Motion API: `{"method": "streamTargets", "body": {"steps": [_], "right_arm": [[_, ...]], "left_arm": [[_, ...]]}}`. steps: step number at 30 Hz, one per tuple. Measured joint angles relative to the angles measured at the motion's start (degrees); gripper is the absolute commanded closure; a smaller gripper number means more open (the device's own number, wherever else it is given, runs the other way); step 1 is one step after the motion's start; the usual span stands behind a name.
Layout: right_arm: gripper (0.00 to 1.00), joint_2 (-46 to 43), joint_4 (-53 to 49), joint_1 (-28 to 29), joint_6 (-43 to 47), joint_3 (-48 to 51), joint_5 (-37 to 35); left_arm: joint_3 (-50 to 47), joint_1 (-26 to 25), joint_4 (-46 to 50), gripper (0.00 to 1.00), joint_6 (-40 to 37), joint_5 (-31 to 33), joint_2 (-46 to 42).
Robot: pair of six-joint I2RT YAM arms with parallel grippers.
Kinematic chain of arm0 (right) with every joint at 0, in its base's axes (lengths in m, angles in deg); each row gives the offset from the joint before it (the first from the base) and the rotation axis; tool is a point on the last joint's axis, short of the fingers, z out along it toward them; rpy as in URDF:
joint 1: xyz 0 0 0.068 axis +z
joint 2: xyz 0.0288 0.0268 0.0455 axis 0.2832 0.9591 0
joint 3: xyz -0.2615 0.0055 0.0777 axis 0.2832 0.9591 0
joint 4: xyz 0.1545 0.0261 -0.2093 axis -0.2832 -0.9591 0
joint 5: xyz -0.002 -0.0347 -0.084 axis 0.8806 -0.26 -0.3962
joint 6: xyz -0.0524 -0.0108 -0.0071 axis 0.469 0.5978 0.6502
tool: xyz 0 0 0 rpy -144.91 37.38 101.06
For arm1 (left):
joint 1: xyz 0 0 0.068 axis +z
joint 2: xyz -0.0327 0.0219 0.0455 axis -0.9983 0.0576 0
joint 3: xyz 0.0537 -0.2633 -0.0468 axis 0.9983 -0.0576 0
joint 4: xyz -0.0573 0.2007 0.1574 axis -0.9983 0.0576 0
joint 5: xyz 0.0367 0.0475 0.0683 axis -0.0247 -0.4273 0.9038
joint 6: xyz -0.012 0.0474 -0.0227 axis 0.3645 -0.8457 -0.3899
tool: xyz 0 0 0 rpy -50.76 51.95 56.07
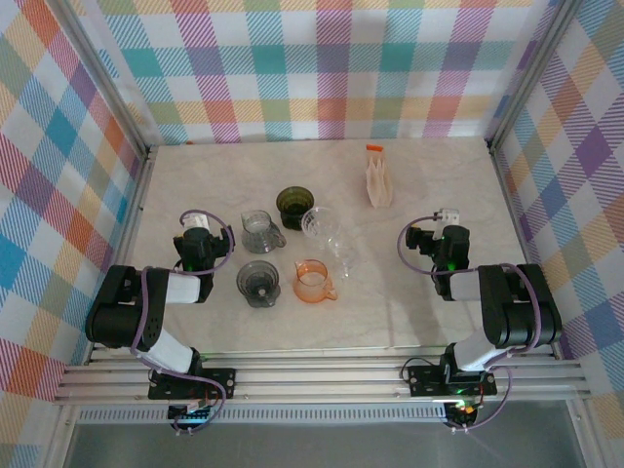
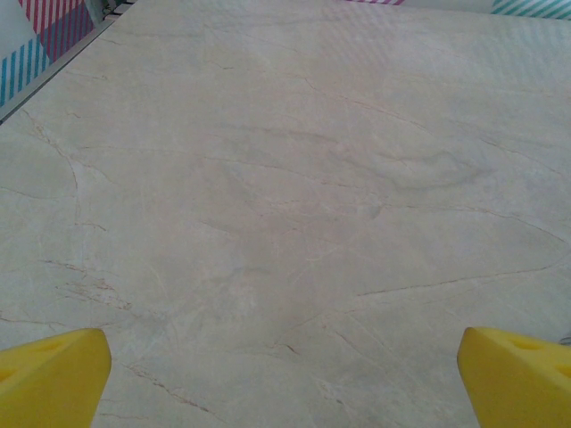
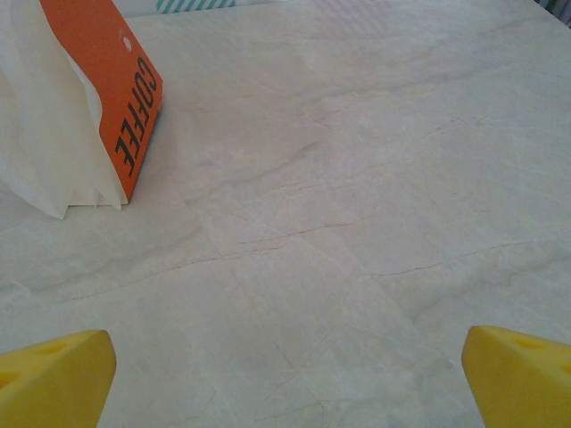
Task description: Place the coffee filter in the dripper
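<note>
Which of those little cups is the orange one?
The orange dripper, at the cluster's near right corner beside the dark grey one; the others are green, clear or grey.

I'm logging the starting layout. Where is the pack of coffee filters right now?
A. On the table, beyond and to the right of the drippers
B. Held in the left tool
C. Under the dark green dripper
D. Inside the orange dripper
A: the pack of coffee filters sits on the table by itself, farther back and to the right of the clear dripper, which is the nearest one, and apart from it.
</note>
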Motion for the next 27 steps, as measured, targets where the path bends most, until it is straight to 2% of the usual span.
{"method": "streamTargets", "body": {"steps": [23,27], "right_arm": [[0.01,-0.1,-0.3,-0.5,0.0,-0.1,0.9],[0.01,-3.7,-8.7,-0.3,-0.3,-3.0,-0.9]], "left_arm": [[0.0,0.0,0.9,0.00,0.0,-0.1,-0.4],[2.3,0.0,8.4,0.00,0.0,0.3,-4.2]]}}
